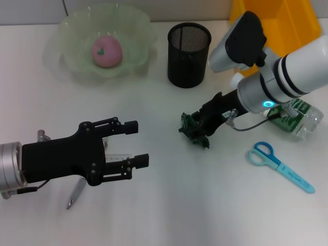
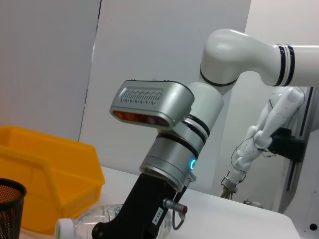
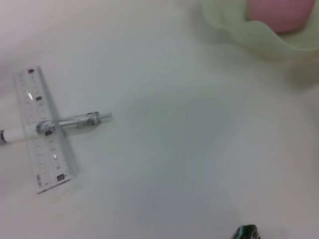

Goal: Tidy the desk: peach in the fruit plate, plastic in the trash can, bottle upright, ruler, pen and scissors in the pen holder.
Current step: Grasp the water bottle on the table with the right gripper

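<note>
Where white desk [image 1: 169, 205] meets grey wall [image 2: 164, 64]: left gripper [image 1: 137, 143] fingers spread (right gripper [image 1: 197, 130] half open at plastic [image 1: 190, 128]).

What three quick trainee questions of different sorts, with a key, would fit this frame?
1. True or false: the peach already lies in the fruit plate.
2. Which gripper is at the dark green plastic: A left, B right?
3. Fill in: the bottle lies on its ____.

Key: 1 true. 2 B; the right gripper is down at it, while the left gripper is open over the pen and ruler. 3 side.
</note>
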